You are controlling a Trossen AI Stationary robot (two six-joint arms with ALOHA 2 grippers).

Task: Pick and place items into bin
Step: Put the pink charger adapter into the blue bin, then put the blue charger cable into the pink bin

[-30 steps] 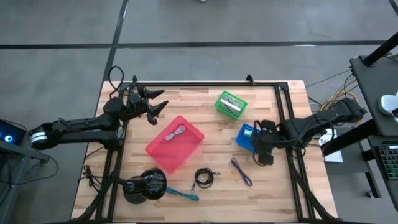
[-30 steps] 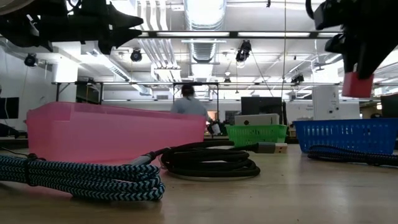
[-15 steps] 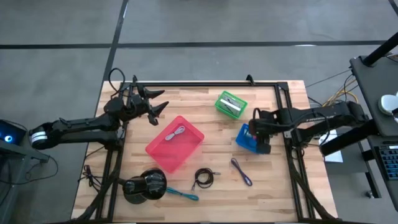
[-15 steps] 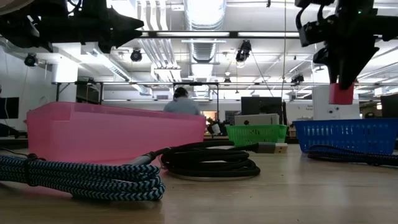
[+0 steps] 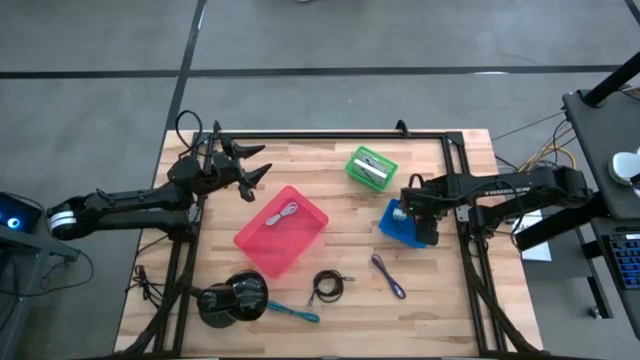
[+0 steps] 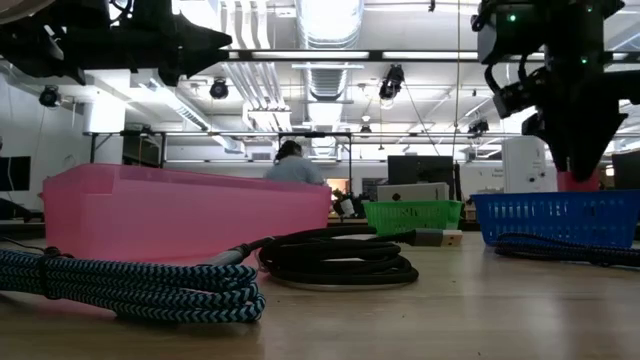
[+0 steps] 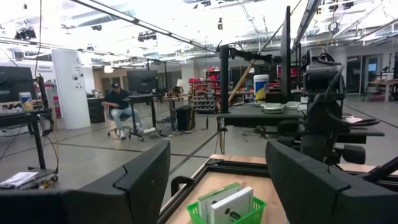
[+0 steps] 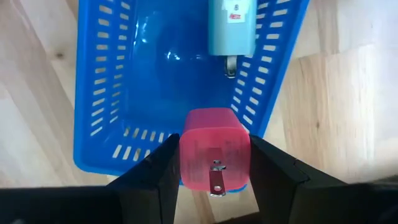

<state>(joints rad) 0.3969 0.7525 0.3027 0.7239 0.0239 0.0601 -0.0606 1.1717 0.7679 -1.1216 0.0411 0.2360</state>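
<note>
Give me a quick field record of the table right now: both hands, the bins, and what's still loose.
right hand: shut on pink plug block, above blue bin
blue bin contents: light-blue item
left hand: open, empty, waiting at the table's far left
pink bin: whitish cord inside
green bin: holds a pale item
loose: black cord, purple cord, teal cord

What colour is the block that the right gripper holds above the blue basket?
Pink-red; the block shows best in the right wrist view.
</note>
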